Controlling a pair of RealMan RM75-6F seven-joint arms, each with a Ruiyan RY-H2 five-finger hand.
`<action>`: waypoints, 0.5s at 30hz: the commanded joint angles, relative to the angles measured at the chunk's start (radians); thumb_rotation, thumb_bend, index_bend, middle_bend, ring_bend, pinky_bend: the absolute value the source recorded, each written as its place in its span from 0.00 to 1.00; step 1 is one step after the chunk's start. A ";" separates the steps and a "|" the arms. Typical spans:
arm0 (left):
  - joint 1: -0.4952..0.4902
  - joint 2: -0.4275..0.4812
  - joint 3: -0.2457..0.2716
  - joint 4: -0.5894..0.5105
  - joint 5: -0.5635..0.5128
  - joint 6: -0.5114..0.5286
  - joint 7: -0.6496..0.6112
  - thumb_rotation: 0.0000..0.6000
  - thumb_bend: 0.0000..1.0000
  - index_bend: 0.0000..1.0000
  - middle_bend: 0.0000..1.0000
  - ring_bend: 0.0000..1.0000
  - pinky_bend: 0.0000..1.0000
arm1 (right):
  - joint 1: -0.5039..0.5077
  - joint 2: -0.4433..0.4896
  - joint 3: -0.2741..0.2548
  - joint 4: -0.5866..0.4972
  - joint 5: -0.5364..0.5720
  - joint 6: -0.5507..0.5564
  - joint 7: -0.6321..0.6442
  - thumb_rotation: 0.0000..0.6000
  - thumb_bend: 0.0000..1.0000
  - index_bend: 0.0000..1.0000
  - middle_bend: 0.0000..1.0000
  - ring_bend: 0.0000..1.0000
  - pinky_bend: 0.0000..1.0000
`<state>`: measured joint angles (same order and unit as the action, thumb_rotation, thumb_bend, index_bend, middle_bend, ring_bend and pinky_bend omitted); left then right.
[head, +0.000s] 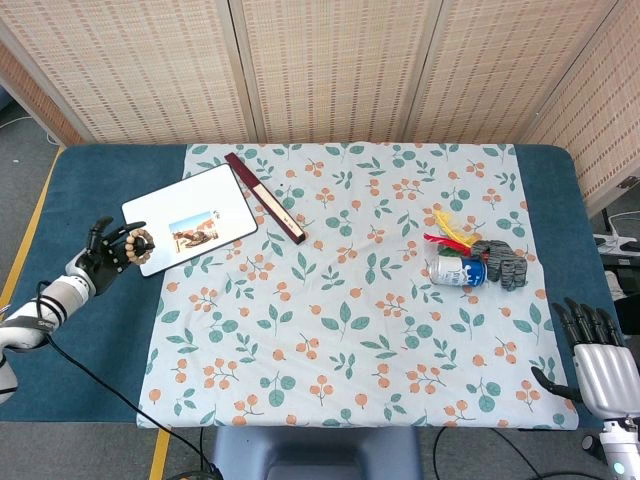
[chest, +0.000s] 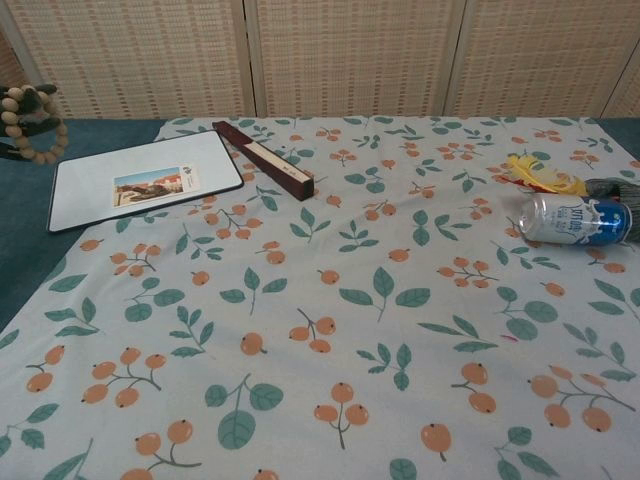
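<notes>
My left hand (head: 103, 251) hovers over the blue table just left of a white board (head: 190, 232) with a small picture on it. It holds a loop of wooden beads (head: 136, 240), which hangs from its dark fingers (chest: 30, 108) as a bead loop (chest: 28, 130) at the far left of the chest view. My right hand (head: 598, 358) hangs off the table's front right corner, fingers apart and holding nothing. The chest view does not show it.
A floral cloth (head: 350, 310) covers most of the blue table (head: 100, 340). On it lie a long dark red box (head: 266, 198), a blue and white can (head: 459, 271) on its side, a grey glove (head: 500, 263) and a yellow and red bundle (head: 449, 229).
</notes>
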<state>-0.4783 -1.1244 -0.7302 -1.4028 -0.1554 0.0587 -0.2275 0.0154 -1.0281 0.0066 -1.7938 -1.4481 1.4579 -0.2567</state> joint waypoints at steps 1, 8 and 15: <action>0.032 -0.038 0.000 -0.052 0.136 0.090 -0.046 0.75 0.43 0.30 0.67 0.37 0.00 | 0.000 0.000 -0.001 -0.001 -0.001 0.000 -0.002 0.70 0.15 0.00 0.00 0.00 0.00; 0.017 -0.040 0.060 -0.094 0.276 0.157 -0.092 1.00 0.54 0.30 0.69 0.37 0.00 | -0.001 -0.003 0.001 -0.002 0.000 0.001 -0.008 0.69 0.15 0.00 0.00 0.00 0.00; 0.000 -0.039 0.086 -0.108 0.330 0.204 -0.182 1.00 0.57 0.30 0.71 0.37 0.00 | -0.003 -0.001 0.000 -0.004 -0.001 0.001 -0.008 0.70 0.16 0.00 0.00 0.00 0.00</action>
<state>-0.4745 -1.1632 -0.6505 -1.5049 0.1656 0.2533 -0.3911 0.0129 -1.0295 0.0066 -1.7975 -1.4492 1.4593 -0.2651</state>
